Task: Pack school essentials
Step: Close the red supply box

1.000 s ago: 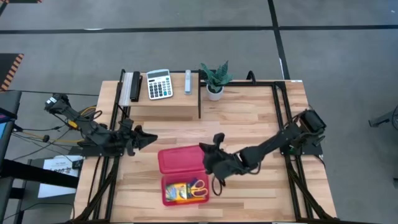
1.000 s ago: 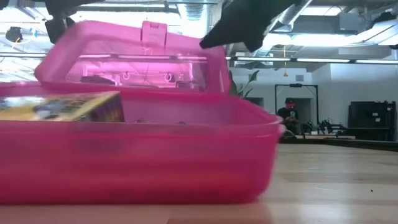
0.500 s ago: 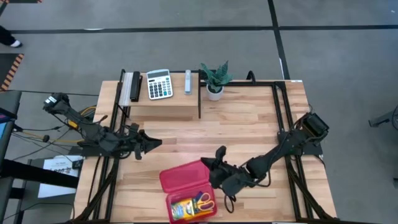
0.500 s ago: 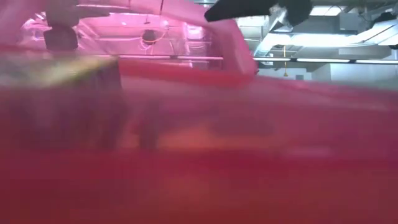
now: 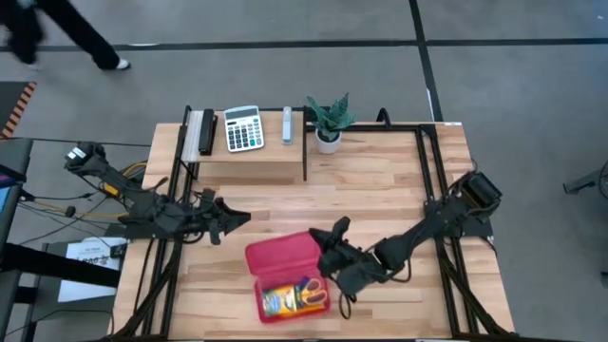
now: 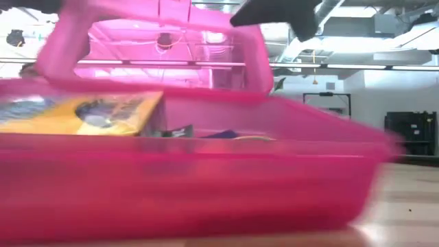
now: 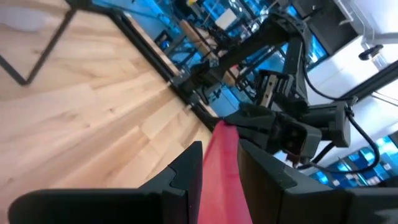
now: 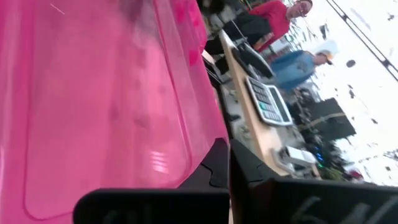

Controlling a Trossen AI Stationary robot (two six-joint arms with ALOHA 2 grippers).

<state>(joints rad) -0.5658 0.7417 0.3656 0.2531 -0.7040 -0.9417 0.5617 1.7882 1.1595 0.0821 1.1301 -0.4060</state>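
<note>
A pink plastic box (image 5: 285,277) stands open near the table's near edge. Its lid (image 5: 281,255) is raised on the far side. Its tray holds a yellow crayon box (image 5: 275,302) and orange-handled scissors (image 5: 308,291). In the low view the crayon box (image 6: 89,113) lies in the tray below the lid (image 6: 158,41). The other stationery cannot be made out. My right gripper (image 5: 326,255) is shut at the lid's right edge. My left gripper (image 5: 237,218) hovers open to the box's left and farther back, apart from it. My right gripper pinches the lid's right edge (image 8: 208,140) between its two fingers (image 8: 214,163). It comes slanting from the table's right. The lid stands raised and tilted back, and the tray rests on the table. How far back the rim reaches between the fingers does not show.
On a raised wooden shelf (image 5: 252,160) along the far edge stands a white calculator (image 5: 244,128), and beside the shelf a small potted plant (image 5: 328,122). Black frame rails (image 5: 427,180) run down both sides of the table. A person (image 5: 57,28) walks on the floor beyond the far-left corner.
My right gripper drew the lid toward the near edge, then moved partway back. The whole box slid with it along the table, first nearer, then a little farther, turning slightly. My left gripper crept a little toward the table's middle.
</note>
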